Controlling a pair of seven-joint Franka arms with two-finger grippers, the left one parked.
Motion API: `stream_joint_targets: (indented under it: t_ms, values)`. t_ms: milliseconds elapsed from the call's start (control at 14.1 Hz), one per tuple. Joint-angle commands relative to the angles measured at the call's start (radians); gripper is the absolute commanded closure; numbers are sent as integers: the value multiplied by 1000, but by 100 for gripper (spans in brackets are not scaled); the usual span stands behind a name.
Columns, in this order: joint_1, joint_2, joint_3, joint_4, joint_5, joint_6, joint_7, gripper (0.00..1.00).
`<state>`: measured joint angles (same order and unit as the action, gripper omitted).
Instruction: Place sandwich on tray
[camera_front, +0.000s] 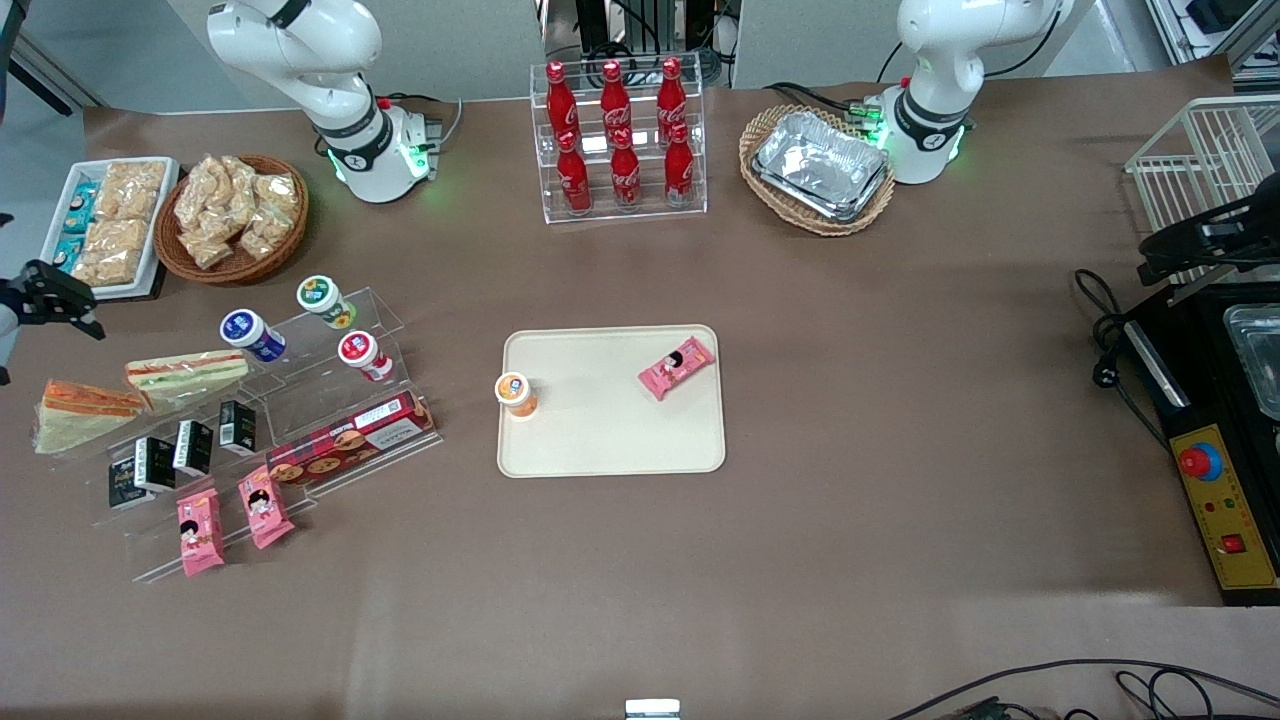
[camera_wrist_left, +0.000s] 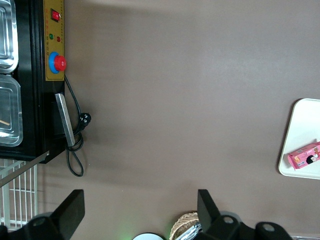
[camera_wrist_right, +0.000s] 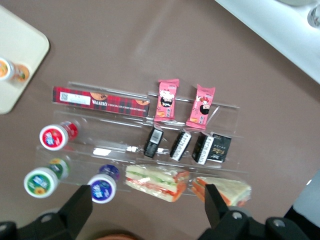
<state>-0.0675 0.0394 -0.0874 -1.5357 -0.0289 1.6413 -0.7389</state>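
While my gripper hangs empty with fingers spread, above the table edge at the working arm's end, stock reads thus. Sandwich, orange-red filling: on the clear stepped rack, beside the green-filled sandwich. Tray, cream: mid-table, well apart, carrying an orange-lidded cup and a pink snack packet.

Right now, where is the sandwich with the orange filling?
The sandwich lies on the clear rack at the working arm's end of the table, beside the green-filled sandwich; the gripper hovers above, fingers open.
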Motion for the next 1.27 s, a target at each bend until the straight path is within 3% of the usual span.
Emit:
stream_joint_targets:
  t_ms: [0, 212, 354, 778, 1202]
  values:
    - [-3, 17, -64, 16, 64, 31, -213, 0]
    - [-3, 36, -126, 14, 126, 37, -315, 0]
    - [-5, 42, -135, 14, 113, 48, -383, 0]
    - [-5, 92, -228, 14, 109, 129, -784, 0]
    - [-5, 143, -258, 16, 67, 173, -1185, 0]
